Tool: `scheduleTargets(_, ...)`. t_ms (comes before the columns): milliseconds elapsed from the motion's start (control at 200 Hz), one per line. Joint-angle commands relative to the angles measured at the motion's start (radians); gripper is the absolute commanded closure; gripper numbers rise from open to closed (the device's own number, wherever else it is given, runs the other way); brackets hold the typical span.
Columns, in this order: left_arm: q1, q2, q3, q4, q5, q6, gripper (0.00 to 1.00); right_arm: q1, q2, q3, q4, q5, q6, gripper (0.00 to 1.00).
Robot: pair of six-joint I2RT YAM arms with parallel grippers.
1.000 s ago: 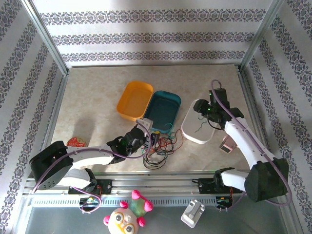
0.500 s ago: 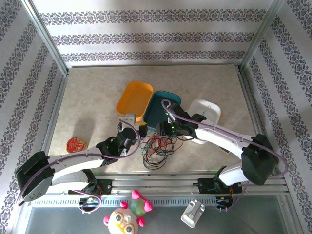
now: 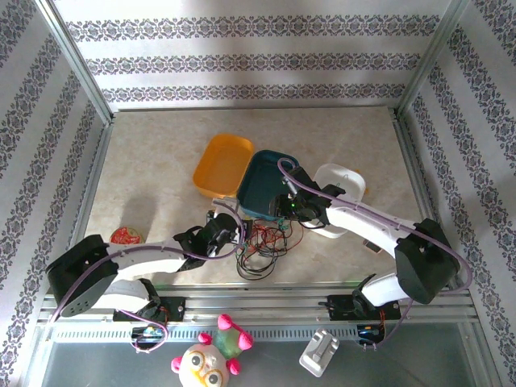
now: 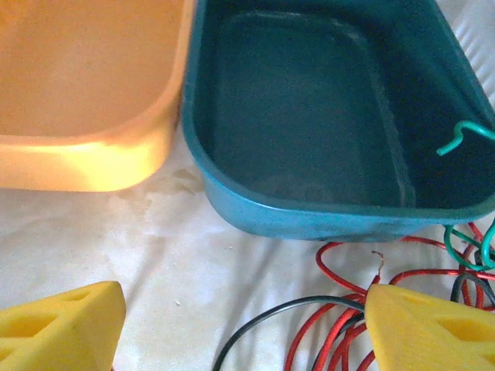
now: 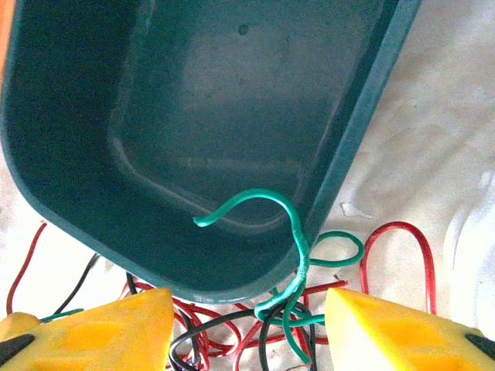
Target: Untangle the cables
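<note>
Left pincer (image 4: 244,328) gapes wide and right pincer (image 5: 244,328) halfway above glossy curling wires (image 3: 262,246) by smooth teal tray (image 5: 193,116).

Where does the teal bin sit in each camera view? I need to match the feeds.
Top external: teal bin at centre, between orange bin and white bin.
Left wrist: upper right, beside the orange bin.
Right wrist: upper left to centre.
Shared landmark: red cables at its near rim.
</note>
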Motion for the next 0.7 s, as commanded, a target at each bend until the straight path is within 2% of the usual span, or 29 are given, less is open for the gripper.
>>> scheduleTargets(0, 0.006, 0.025, 0.045, 0.027, 0.033, -0.004, 0.19, -0.004, 0.016, -0.018, 0.013, -0.042, -0.01, 0.46)
scheduleTargets(270, 0.006, 0.053, 0.051, -0.01, -0.007, -0.029, 0.19, 0.024, 0.002, -0.072, -0.001, -0.044, -0.011, 0.45)
scheduleTargets(695, 0.006, 0.069, 0.07, -0.017, 0.015, -0.028, 0.19, -0.004, -0.013, -0.146, 0.021, -0.014, 0.051, 0.46)
